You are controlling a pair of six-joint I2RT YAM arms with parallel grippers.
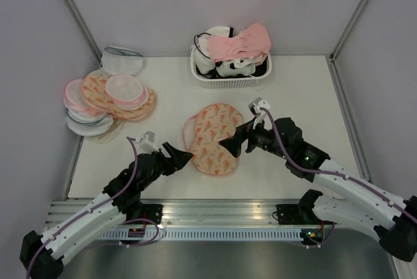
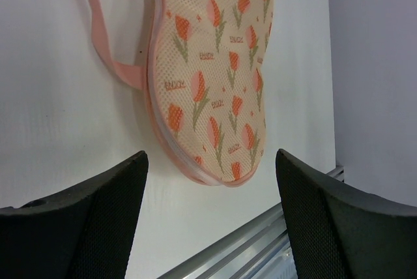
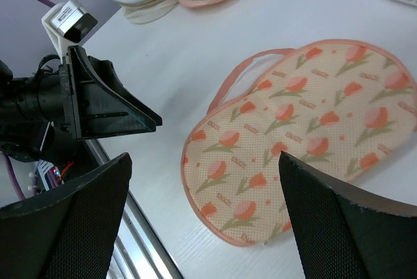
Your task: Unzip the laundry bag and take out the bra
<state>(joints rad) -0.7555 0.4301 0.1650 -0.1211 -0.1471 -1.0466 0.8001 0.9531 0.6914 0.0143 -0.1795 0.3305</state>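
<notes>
The laundry bag (image 1: 214, 137) lies flat in the middle of the table, peach mesh with orange tulip print and pink edging, and looks closed. It also shows in the left wrist view (image 2: 215, 64) and the right wrist view (image 3: 306, 129). A pink loop (image 2: 104, 47) sticks out at its side. My left gripper (image 1: 179, 153) is open and empty just left of the bag's near end (image 2: 210, 161). My right gripper (image 1: 233, 137) is open and empty over the bag's right edge (image 3: 203, 161). No bra shows at the bag; its inside is hidden.
A white basket (image 1: 231, 82) at the back holds several garments, a salmon-pink one (image 1: 242, 42) on top. A pile of similar pouches (image 1: 107, 100) lies at the left, a white pouch (image 1: 122, 60) behind it. A metal rail (image 1: 215, 210) runs along the near edge.
</notes>
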